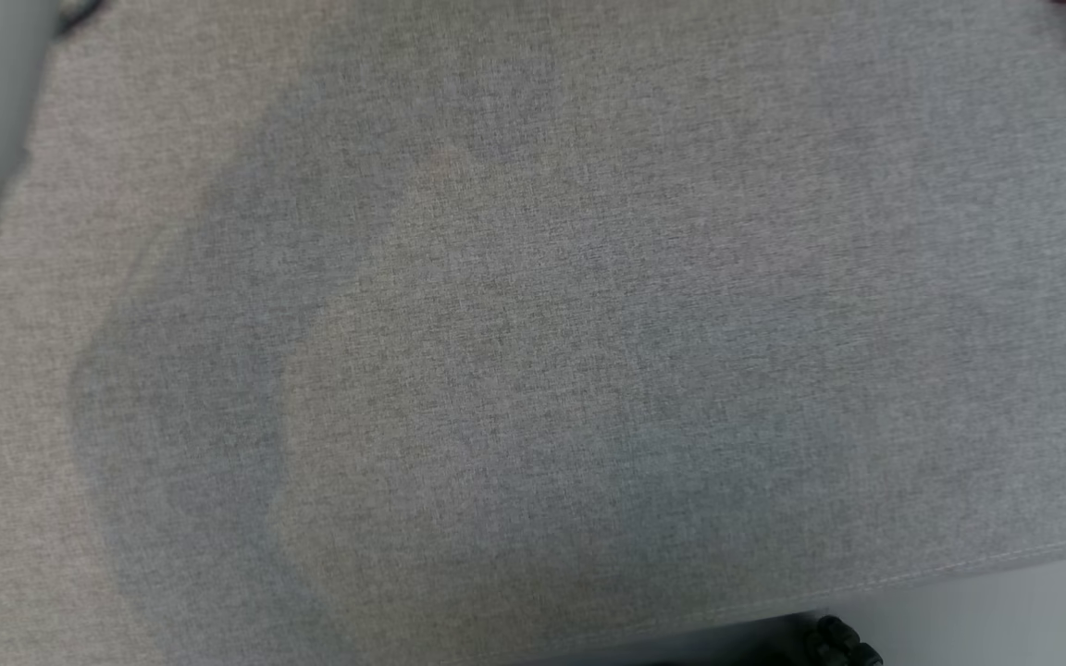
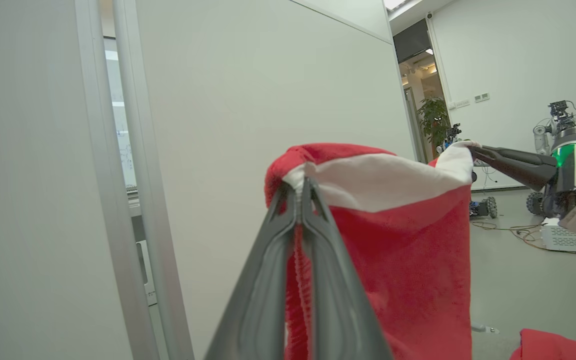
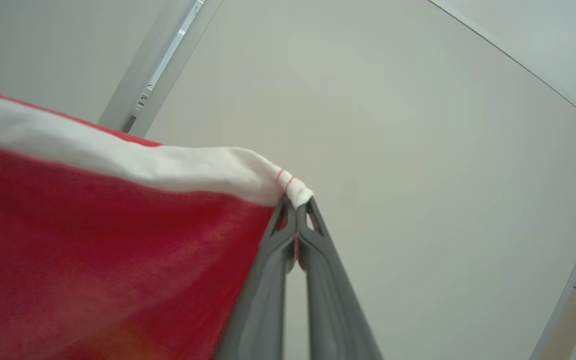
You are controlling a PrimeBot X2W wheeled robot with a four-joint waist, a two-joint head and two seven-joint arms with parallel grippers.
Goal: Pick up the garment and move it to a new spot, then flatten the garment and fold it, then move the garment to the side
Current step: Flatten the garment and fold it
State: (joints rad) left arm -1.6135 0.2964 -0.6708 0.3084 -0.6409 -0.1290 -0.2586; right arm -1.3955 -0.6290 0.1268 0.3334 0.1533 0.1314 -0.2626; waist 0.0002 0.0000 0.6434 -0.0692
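Two upper corners of the red garment [image 2: 408, 240], on its white band [image 2: 383, 180], are clenched, one in the left jaws and one in the right jaws. It hangs spread between them, held up high in front of the robot. The cloth looks soft, light and limp: grip at the corners, under tension.

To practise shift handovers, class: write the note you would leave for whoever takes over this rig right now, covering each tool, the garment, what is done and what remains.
Left tool: shut on the red garment, pinching one end of its white band.
Right tool: shut on the other end of that band.
Garment: in the air, hanging spread between the two tools.
Grey fabric surface: in front of the robot.
Done: the pick-up.
Left: lay the garment at its new spot, flatten it, fold it, move it to the side.
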